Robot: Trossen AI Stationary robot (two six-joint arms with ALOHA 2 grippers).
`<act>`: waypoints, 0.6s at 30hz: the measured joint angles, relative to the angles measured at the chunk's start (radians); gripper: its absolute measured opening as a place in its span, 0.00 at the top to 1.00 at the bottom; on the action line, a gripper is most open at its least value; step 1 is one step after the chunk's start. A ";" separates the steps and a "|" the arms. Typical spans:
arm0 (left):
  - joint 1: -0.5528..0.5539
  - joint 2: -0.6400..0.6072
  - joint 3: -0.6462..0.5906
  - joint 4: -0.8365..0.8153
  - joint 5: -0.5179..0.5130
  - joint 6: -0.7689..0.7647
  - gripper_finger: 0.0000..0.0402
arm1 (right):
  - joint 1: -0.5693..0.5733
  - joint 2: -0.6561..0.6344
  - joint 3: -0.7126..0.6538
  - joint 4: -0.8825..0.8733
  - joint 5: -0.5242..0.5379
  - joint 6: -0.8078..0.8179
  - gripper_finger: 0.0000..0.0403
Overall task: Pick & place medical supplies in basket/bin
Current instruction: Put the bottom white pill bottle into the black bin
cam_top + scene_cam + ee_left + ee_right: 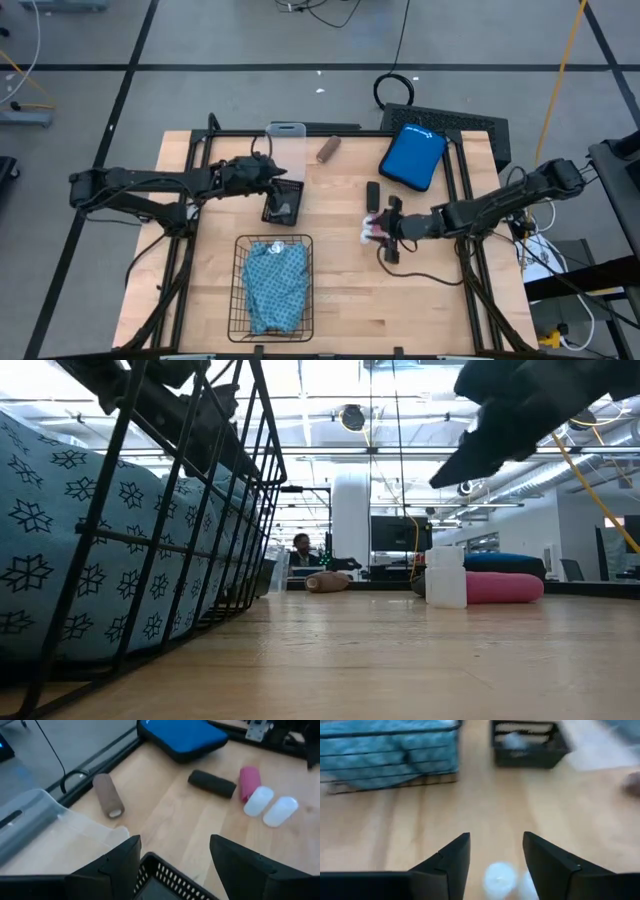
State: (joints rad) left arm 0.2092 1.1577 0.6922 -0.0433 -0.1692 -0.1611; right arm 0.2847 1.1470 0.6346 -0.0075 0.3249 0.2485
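Right of the basket point(240, 300), two vials point(372, 233) lie by the pink roll point(371, 222) — light, hard, slippery. Right gripper point(496, 851) hovers open and empty over them; grab one across its middle. Left gripper point(175, 855) waits open, empty.

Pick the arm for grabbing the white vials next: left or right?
Right, probably. The right claw hangs open directly over the white vials. The left claw sits over the small black tray, well away from them.

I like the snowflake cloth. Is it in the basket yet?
Yes. The teal cloth lies inside the wire basket, behind its bars.
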 joint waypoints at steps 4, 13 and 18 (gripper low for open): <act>0.000 -0.009 0.000 0.022 -0.006 0.002 0.39 | 0.017 0.033 -0.041 0.005 -0.067 0.028 0.49; -0.002 0.000 -0.001 0.019 -0.006 -0.004 0.39 | 0.032 0.087 -0.077 0.020 0.056 0.028 0.43; -0.002 0.000 -0.001 0.019 -0.006 -0.016 0.39 | 0.031 0.166 -0.077 0.079 0.015 0.024 0.45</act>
State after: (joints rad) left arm 0.2070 1.1576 0.6909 -0.0244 -0.1750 -0.1769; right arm 0.3160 1.3127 0.5571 0.0719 0.3399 0.2729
